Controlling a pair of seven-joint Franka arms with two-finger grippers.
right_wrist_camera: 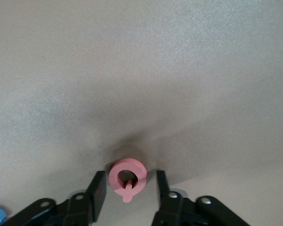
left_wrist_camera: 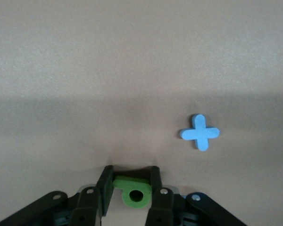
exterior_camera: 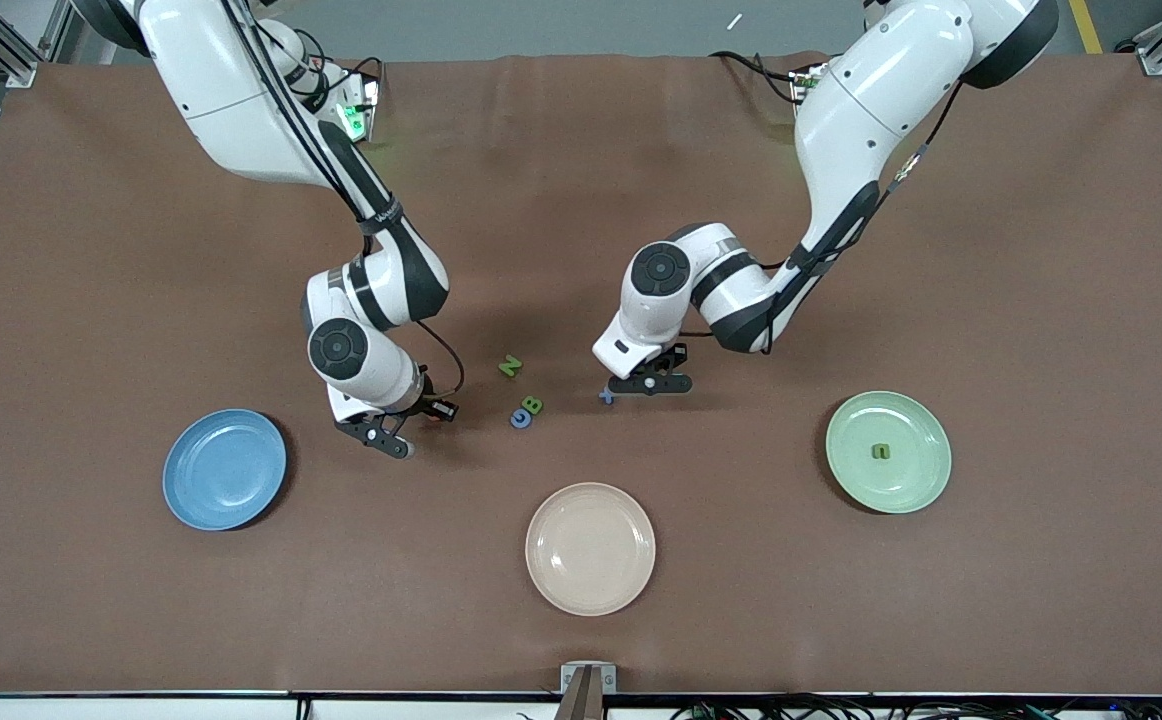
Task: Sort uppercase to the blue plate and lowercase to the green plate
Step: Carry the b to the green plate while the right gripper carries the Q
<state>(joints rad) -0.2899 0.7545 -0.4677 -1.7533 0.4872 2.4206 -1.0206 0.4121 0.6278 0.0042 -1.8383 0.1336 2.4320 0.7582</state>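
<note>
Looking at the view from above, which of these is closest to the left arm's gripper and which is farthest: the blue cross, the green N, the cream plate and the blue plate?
From the left gripper:
1. Blue cross, right beside the gripper.
2. Green N, toward the right arm's end of the table.
3. Cream plate, nearer the front camera.
4. Blue plate, at the right arm's end.

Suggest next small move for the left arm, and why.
Probably lift straight up. The left gripper has its fingers closed against a green p on the table, with the blue x lying loose beside it. A lowercase letter belongs on the green plate, so raising it clear should come first.
</note>
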